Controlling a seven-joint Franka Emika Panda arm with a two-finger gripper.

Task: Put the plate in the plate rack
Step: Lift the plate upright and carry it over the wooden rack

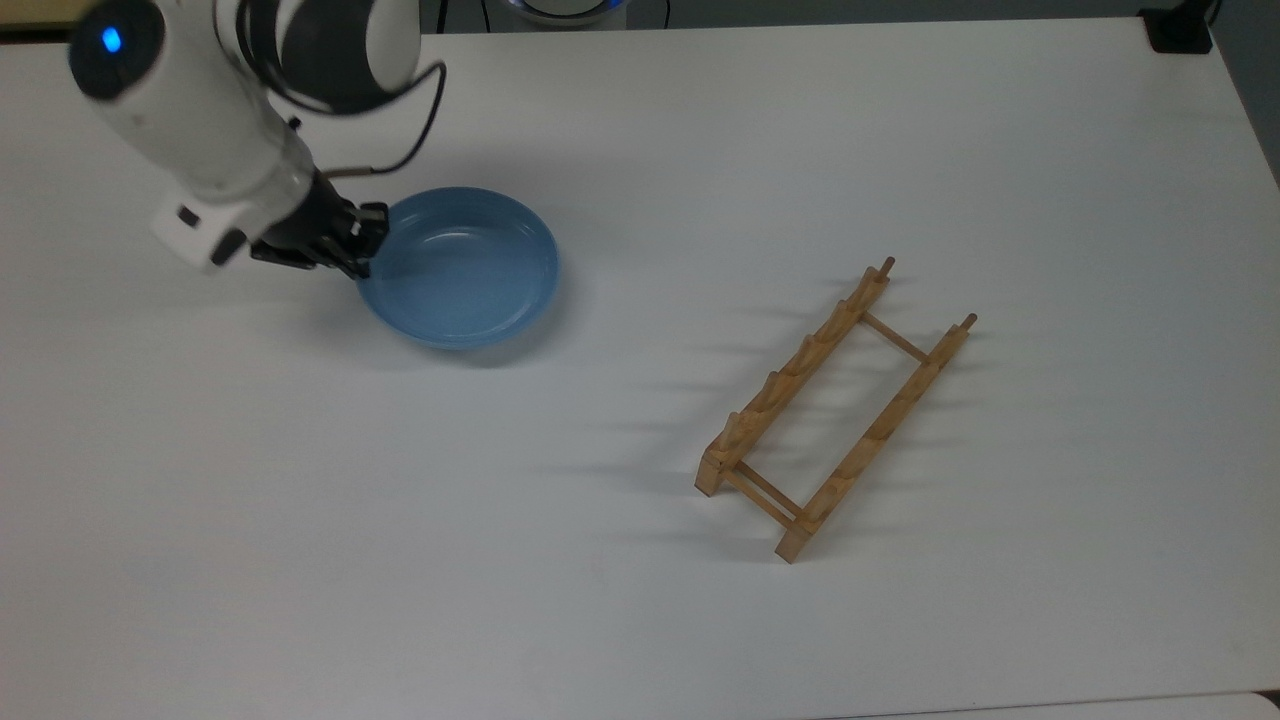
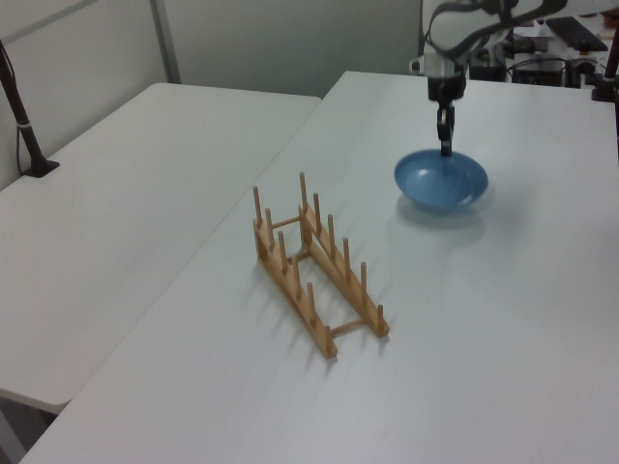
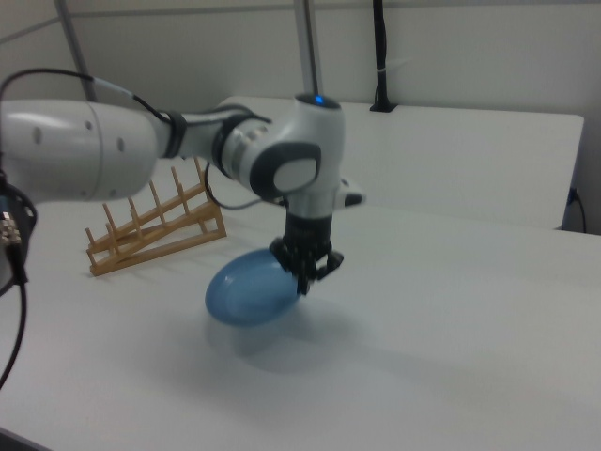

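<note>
We see open white table (image 1: 640, 600) between the round light-blue glossy plate (image 1: 460, 268), held tilted clear of the surface at its rim by the black two-finger gripper (image 1: 352, 252), and the small light-brown wooden plate rack (image 1: 835, 410) standing well apart. In the left view the rack's upright pegs (image 2: 329, 235) rise in two rows. A second white table (image 2: 126, 213) lies beside ours, with a black post (image 2: 19, 116) on it.

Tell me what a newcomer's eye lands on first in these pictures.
First, the light-blue plate, held by its rim in the robot's pincer and tilted clear of the white table; its shadow lies beneath it. Next, the wooden plate rack, empty, standing apart toward the top view's right.
</note>
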